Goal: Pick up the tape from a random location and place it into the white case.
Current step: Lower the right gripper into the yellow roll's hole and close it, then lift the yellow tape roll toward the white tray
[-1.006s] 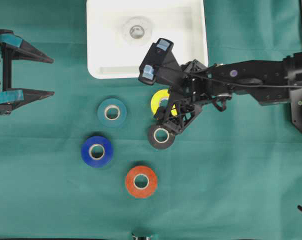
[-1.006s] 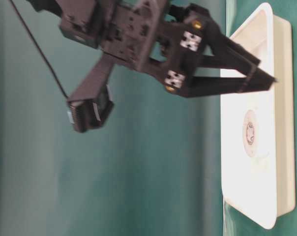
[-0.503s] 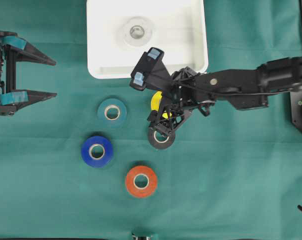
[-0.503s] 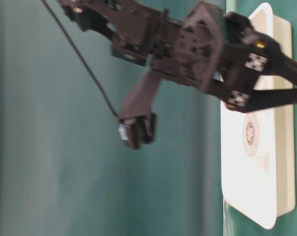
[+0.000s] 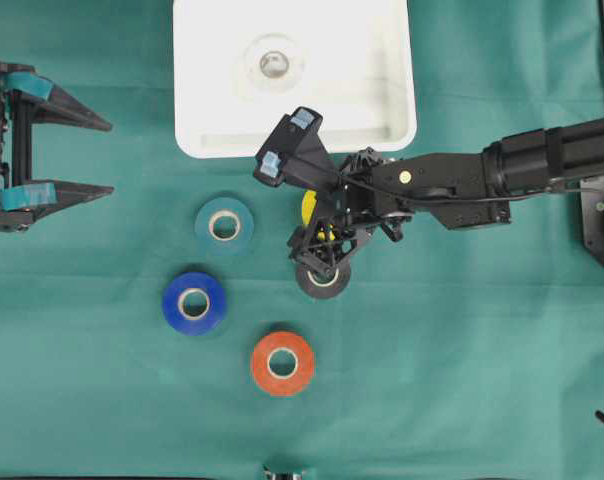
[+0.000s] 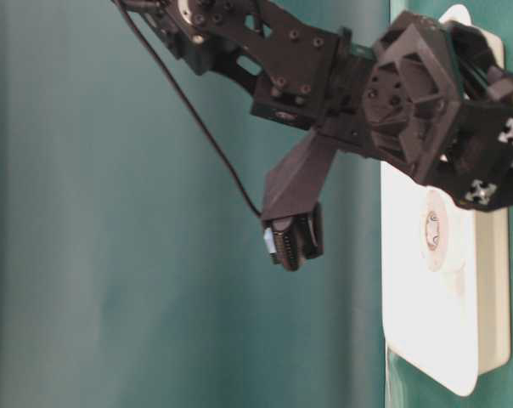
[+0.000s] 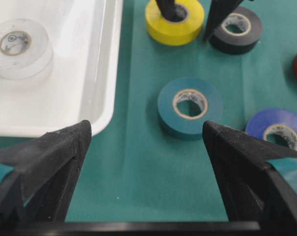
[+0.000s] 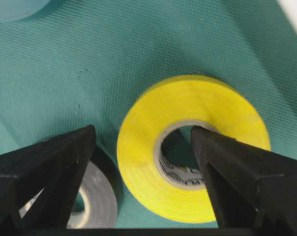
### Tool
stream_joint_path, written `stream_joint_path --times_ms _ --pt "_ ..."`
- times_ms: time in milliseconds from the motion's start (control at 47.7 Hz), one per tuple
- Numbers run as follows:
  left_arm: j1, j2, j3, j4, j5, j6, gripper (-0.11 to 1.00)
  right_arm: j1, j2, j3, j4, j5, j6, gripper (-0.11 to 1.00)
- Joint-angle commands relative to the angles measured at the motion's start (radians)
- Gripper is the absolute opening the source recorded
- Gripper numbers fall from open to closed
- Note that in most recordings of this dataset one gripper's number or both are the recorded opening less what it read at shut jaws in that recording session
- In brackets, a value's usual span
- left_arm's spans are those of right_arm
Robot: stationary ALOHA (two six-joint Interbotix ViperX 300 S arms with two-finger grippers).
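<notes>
Five tape rolls lie on the green cloth: yellow, black, teal, blue and orange. My right gripper is open and low over the yellow tape. One finger is in the roll's hole; the other stands between it and the black tape. The white case sits at the back with a pale roll inside. My left gripper is open at the left edge with nothing between its fingers, facing the teal roll.
The right arm crosses from the right edge, just in front of the case's near rim. The black roll nearly touches the yellow one. Green cloth covers the whole table; a small dark object sits at the front edge.
The right arm has reached further left and come down, setting its open fingers astride the yellow roll's wall. The left gripper and all the rolls have stayed put.
</notes>
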Motion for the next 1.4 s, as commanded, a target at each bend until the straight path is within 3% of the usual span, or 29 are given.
stream_joint_path --times_ms 0,545,608,775,1383 --pt "-0.002 0.005 -0.018 -0.002 -0.005 0.0 0.96 -0.008 -0.003 -0.006 -0.005 -0.006 -0.005 0.91" --pt "0.0 0.005 -0.018 -0.003 -0.003 -0.002 0.96 -0.014 0.005 -0.008 -0.005 -0.005 -0.005 0.84" --pt "-0.002 0.005 -0.018 -0.002 -0.003 -0.002 0.96 -0.012 0.006 -0.009 -0.006 -0.003 -0.005 0.73" --pt "0.0 0.005 -0.018 -0.002 -0.003 -0.002 0.96 -0.014 0.006 -0.011 -0.005 -0.008 -0.005 0.28" --pt "0.0 0.005 -0.018 -0.003 0.0 -0.002 0.96 -0.012 0.005 -0.023 -0.002 -0.006 -0.005 0.28"
